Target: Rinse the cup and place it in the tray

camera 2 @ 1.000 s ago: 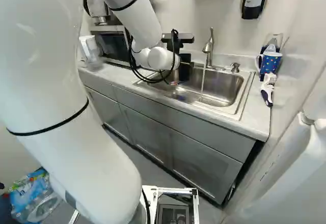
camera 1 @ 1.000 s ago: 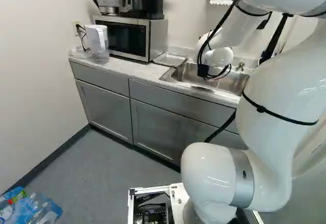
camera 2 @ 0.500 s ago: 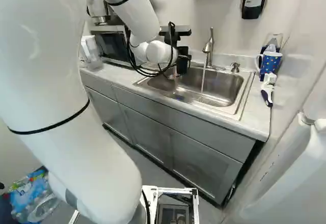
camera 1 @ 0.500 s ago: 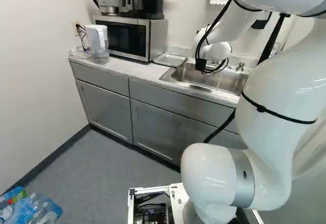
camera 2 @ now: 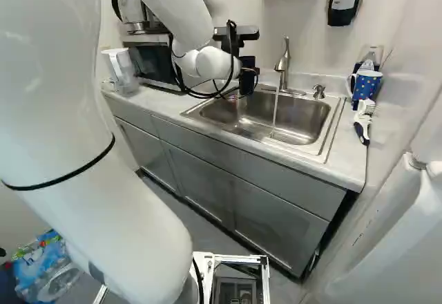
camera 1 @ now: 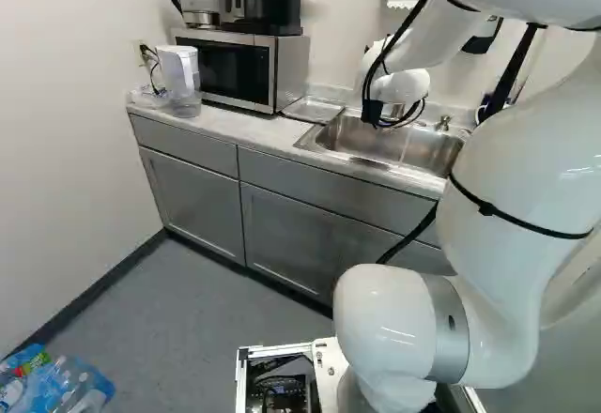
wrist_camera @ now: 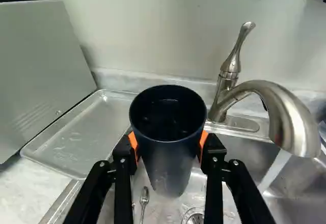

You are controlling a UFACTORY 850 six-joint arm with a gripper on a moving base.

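Holding the dark cup (wrist_camera: pixel 170 163) mouth up over the sink (camera 2: pixel 300 138), with the pincer (camera 2: pixel 247 76) clamped on it from both sides.
Pressing orange pads (wrist_camera: pixel 133 141) against its wall, between the metal tray (wrist_camera: pixel 76 142) on the counter (wrist_camera: pixel 18 188) and the running faucet (wrist_camera: pixel 290 117). Apart from the falling water (wrist_camera: pixel 275 169), and near a small spoon (wrist_camera: pixel 144 196) and the drain (wrist_camera: pixel 195 218) in the basin below.
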